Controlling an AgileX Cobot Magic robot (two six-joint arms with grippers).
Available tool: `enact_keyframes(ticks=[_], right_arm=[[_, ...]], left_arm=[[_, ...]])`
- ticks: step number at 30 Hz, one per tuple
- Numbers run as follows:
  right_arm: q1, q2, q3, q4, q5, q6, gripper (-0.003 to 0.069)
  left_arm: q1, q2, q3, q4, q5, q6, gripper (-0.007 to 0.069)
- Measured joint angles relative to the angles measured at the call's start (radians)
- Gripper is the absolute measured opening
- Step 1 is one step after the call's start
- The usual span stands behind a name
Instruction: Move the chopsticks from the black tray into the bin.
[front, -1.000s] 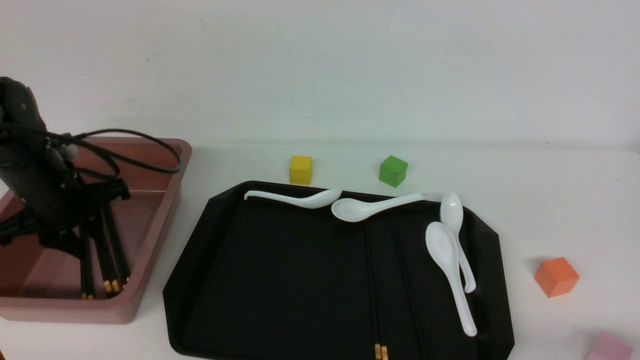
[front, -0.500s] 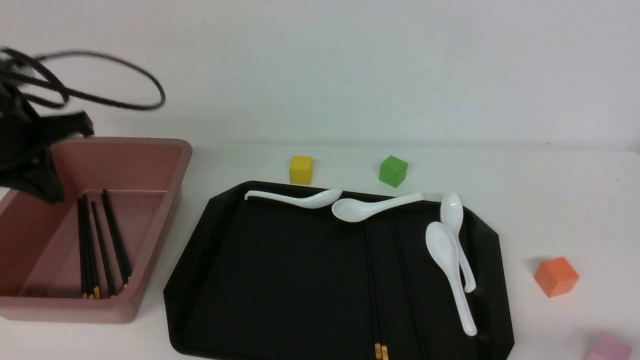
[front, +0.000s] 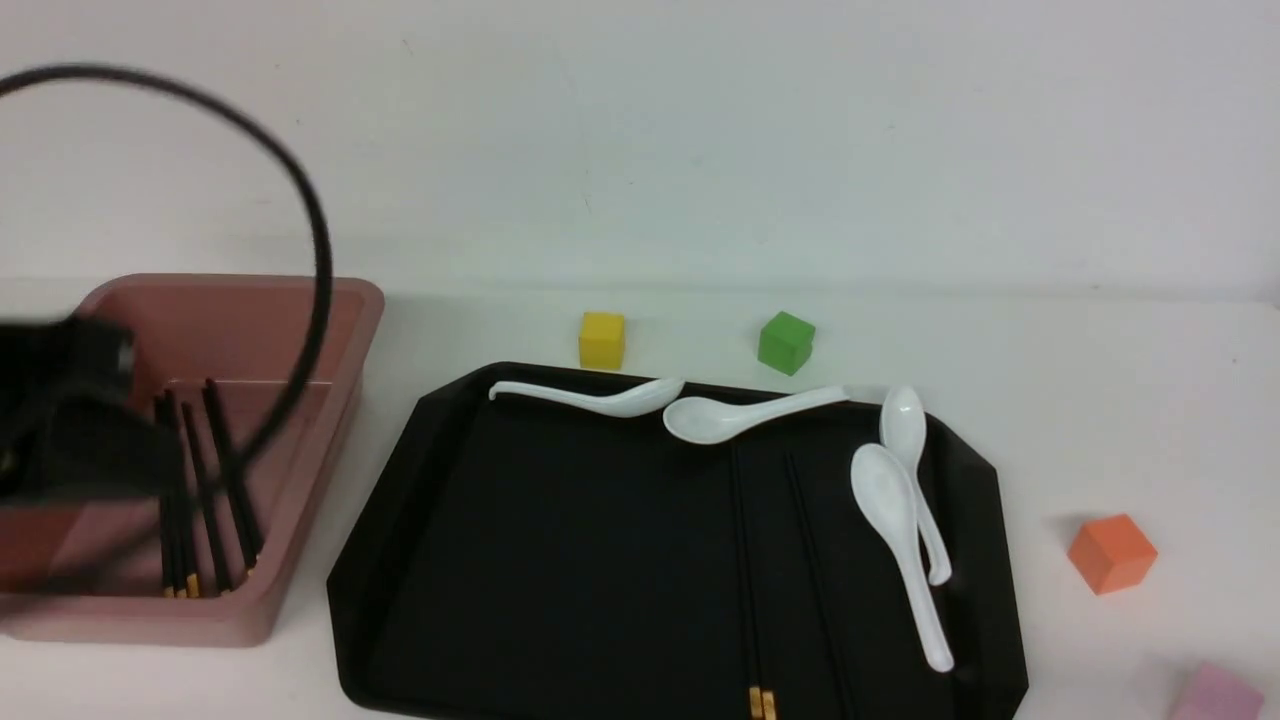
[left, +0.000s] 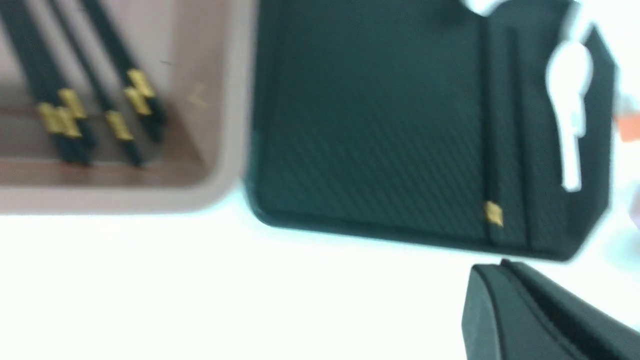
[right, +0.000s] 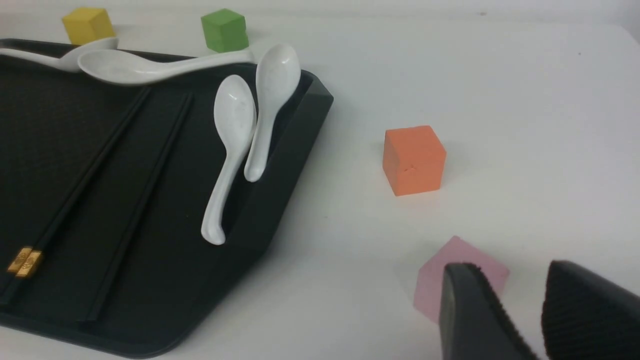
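Observation:
The black tray (front: 500, 560) holds two chopsticks (front: 745, 560) lying side by side, gold ends toward me; they also show in the right wrist view as chopsticks (right: 90, 170). Several more chopsticks (front: 200, 490) lie in the dusty-pink bin (front: 330, 420) at the left. My left arm (front: 60, 440) is a blur in front of the bin. My left gripper (left: 500, 267) is shut on nothing, high up near the bin. My right gripper (right: 512, 270) is open and empty over the table to the right of the tray.
Several white spoons (front: 890, 500) lie along the tray's far and right sides. A yellow cube (front: 601, 339) and a green cube (front: 785, 342) stand behind the tray. An orange cube (front: 1112, 553) and a pink cube (front: 1215, 692) sit to its right, the pink one just beyond my right fingers.
My left gripper let go of the chopsticks in the bin, shut, and rose out of it. The arm has since moved up and across in front of the bin. Nothing on the tray moved.

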Motion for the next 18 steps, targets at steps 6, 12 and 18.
enact_keyframes(ticks=[6,12,18], right_arm=[[0.0,0.0,0.0,0.0,0.0,0.0,0.0239],[0.0,0.0,0.0,0.0,0.0,0.0,0.0239],[0.0,0.0,0.0,0.0,0.0,0.0,0.0239]], left_arm=[[0.0,-0.275,0.179,-0.03,-0.042,0.112,-0.0013],[0.0,-0.517,0.272,-0.045,-0.146,0.127,-0.0013],[0.0,-0.609,0.281,-0.055,-0.158,0.13,-0.0013]])
